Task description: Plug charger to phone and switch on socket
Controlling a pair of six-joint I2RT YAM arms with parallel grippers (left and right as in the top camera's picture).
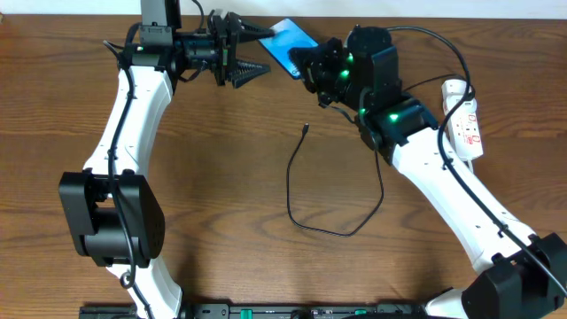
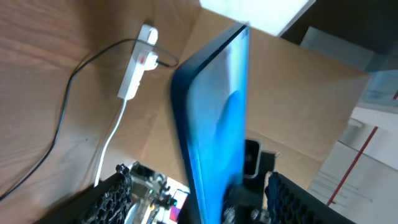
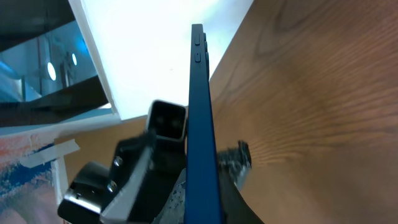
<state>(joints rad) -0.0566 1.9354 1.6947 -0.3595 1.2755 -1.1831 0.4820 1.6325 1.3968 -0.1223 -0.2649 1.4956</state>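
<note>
Wood table (image 1: 221,195). Right gripper (image 1: 307,64) clamped on phone (image 1: 291,40), lifted edge-on at far edge, likely to present port. Left gripper (image 1: 252,66) jaws apart, straddling phone, no contact seen; probably regrasp. Socket (image 1: 467,120) far right, untouched. Charger (image 1: 292,190) slack mid-table, plug tip (image 1: 305,128) free.

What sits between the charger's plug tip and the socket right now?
The right arm crosses that stretch in the overhead view, between the plug tip and the socket; otherwise bare table.
</note>
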